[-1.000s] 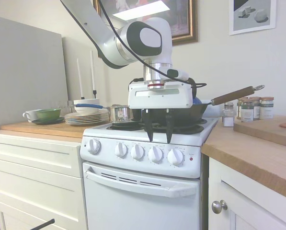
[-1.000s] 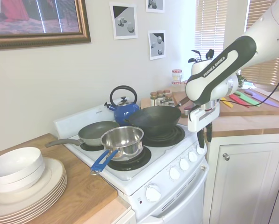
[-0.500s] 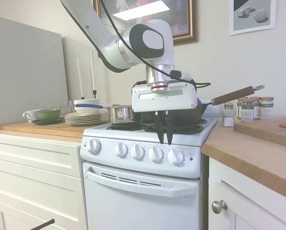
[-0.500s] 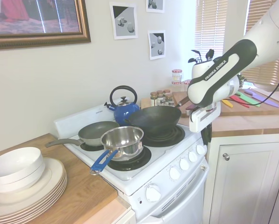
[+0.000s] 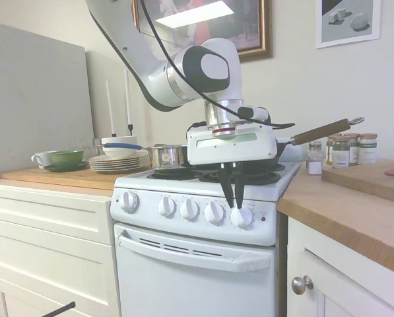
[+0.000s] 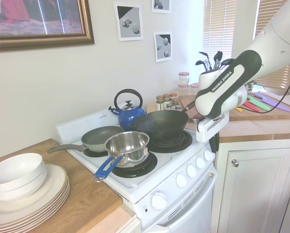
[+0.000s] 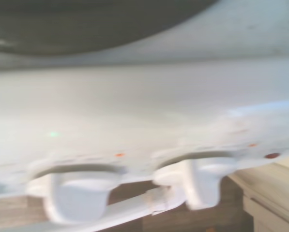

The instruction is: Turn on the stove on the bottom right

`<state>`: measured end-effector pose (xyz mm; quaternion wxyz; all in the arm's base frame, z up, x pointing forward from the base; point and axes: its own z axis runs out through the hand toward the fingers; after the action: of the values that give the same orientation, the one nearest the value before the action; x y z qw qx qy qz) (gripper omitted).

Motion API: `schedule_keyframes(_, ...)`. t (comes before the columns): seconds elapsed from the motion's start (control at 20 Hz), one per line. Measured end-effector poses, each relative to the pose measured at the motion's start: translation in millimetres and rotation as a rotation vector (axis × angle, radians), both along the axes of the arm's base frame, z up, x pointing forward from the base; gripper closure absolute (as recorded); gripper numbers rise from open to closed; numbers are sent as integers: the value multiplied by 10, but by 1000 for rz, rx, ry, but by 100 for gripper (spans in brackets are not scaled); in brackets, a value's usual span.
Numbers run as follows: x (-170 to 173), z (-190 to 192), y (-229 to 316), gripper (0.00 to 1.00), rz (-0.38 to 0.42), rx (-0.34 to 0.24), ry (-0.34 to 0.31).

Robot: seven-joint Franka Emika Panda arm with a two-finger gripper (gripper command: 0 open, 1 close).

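One arm (image 6: pixel 226 83) (lettered "FRANKA EMIKA"), jaws nearly closed just above stove's (image 5: pixel 197 228) rightmost knob (image 5: pixel 241 216).

The narrow white electric stove (image 6: pixel 154 182) carries a blue kettle (image 6: pixel 128 114), a black wok (image 6: pixel 159 124), a grey frying pan (image 6: pixel 102 137) and a steel saucepan (image 6: pixel 127 145). The dark two-finger gripper (image 6: pixel 213 144) hangs by the endmost front knob (image 6: pixel 209 156), not touching it.

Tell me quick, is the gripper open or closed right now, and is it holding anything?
Gripper: fingers nearly together, tips just above the rightmost knob of the stove; holding nothing; no grip on the knob.
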<state>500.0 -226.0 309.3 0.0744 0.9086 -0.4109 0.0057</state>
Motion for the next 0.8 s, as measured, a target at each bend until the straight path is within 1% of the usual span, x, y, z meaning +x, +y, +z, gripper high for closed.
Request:
schedule_keyframes(0.4,49,-195,-53,100,-18,-24,-26)
schedule_keyframes(0.8,98,-176,-51,100,-25,-37,-48)
